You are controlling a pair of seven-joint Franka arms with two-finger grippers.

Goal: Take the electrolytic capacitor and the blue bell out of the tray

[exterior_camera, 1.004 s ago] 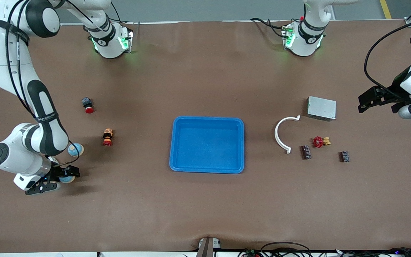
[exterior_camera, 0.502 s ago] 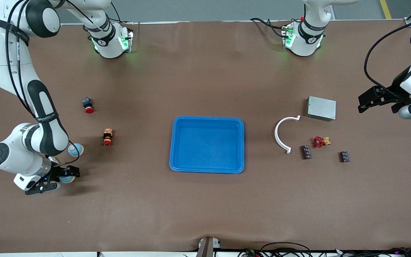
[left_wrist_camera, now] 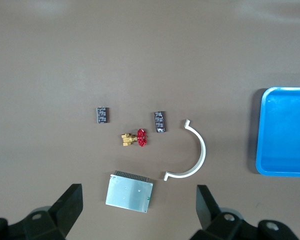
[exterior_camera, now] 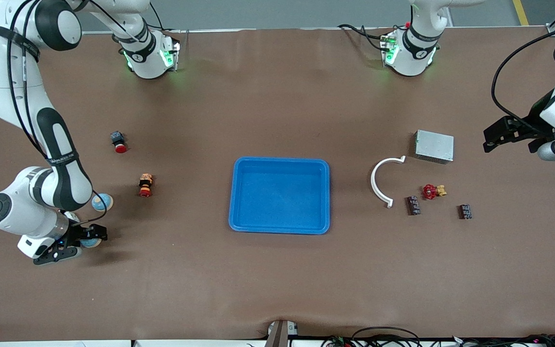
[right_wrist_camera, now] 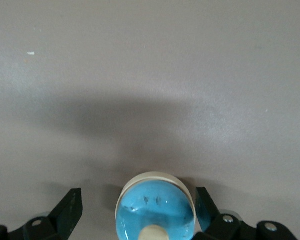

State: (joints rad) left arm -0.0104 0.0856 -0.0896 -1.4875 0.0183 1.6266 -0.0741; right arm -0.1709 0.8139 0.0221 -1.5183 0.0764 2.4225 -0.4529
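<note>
From my front camera the right gripper [exterior_camera: 72, 243] covers most of the blue bell [exterior_camera: 90, 241]; in the right wrist view the bell [right_wrist_camera: 155, 207] is cut off by the frame edge. I can't tell whether the fingers touch it. The left gripper [exterior_camera: 508, 134] runs off the frame at the left arm's end. The two small dark parts [exterior_camera: 413, 205] are too small to identify.

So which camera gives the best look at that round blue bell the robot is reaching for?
The right wrist view: the round blue bell is at its bottom edge, between open fingers. The front view shows it mostly hidden by the right gripper. The left wrist view misses it.
</note>
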